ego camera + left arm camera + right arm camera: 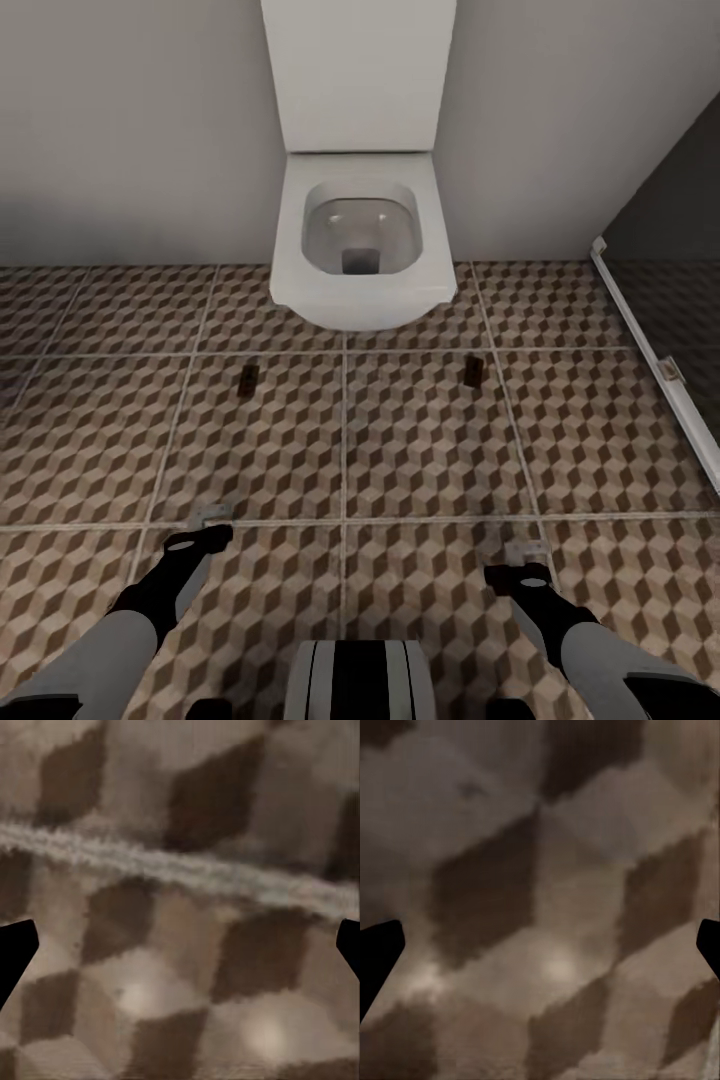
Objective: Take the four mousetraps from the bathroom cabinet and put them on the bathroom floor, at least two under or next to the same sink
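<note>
Two mousetraps, one on the left and one on the right, lie on the bathroom floor near the toilet. The left gripper and right gripper hang released over the tiles, holding nothing.

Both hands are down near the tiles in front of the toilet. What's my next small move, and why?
Probably raise both arms and turn the base to look for the sink. The left hand and right hand are open and empty just above the cube-patterned tiled floor. Two small flat brown mousetraps already lie on it, but beside the white toilet.
</note>
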